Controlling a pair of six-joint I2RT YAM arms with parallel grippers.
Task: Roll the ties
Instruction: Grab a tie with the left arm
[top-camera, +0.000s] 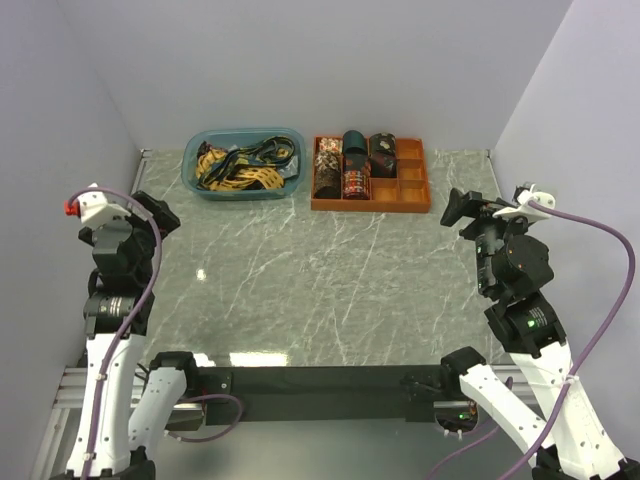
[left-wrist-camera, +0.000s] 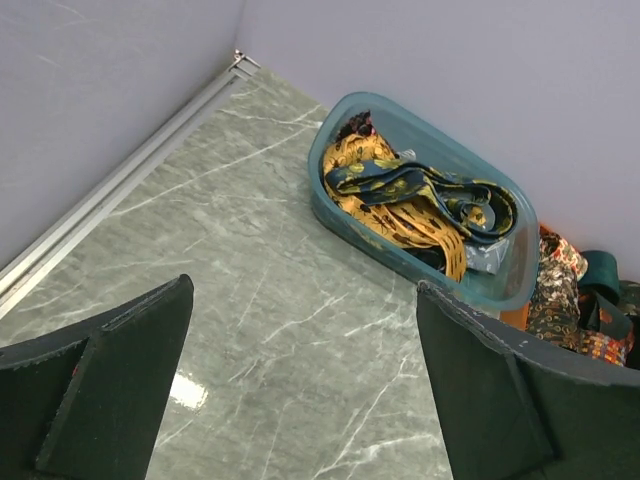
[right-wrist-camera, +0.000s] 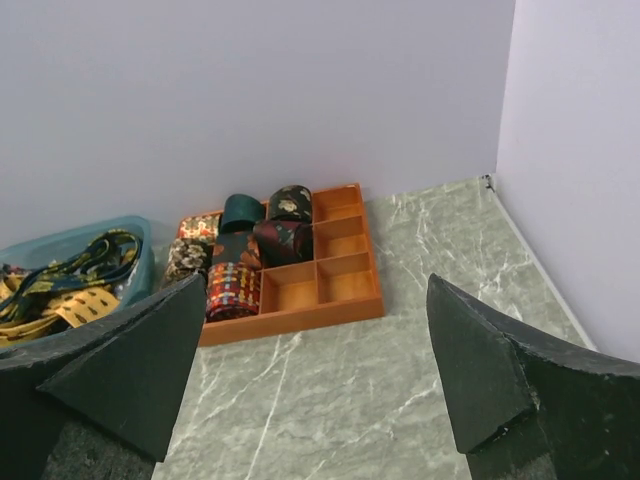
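Holds left fingers (left-wrist-camera: 110, 390), right fingers (right-wrist-camera: 520, 390) wide, empty; loose ties (left-wrist-camera: 400, 205) heaped in far tub (top-camera: 240, 193) for picking, rolled ties (top-camera: 355, 165) slotted in tray (top-camera: 410, 185).

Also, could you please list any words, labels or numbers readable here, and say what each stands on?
None: no view shows any readable writing.
The loose ties in the blue bin and the rolled ties in the orange tray carry patterns only.

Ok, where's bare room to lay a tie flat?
Bare: the marble table in front of the blue bin and orange tray, and right of the tray. Crowded: loose ties fill the bin, rolled ties the tray's left compartments.
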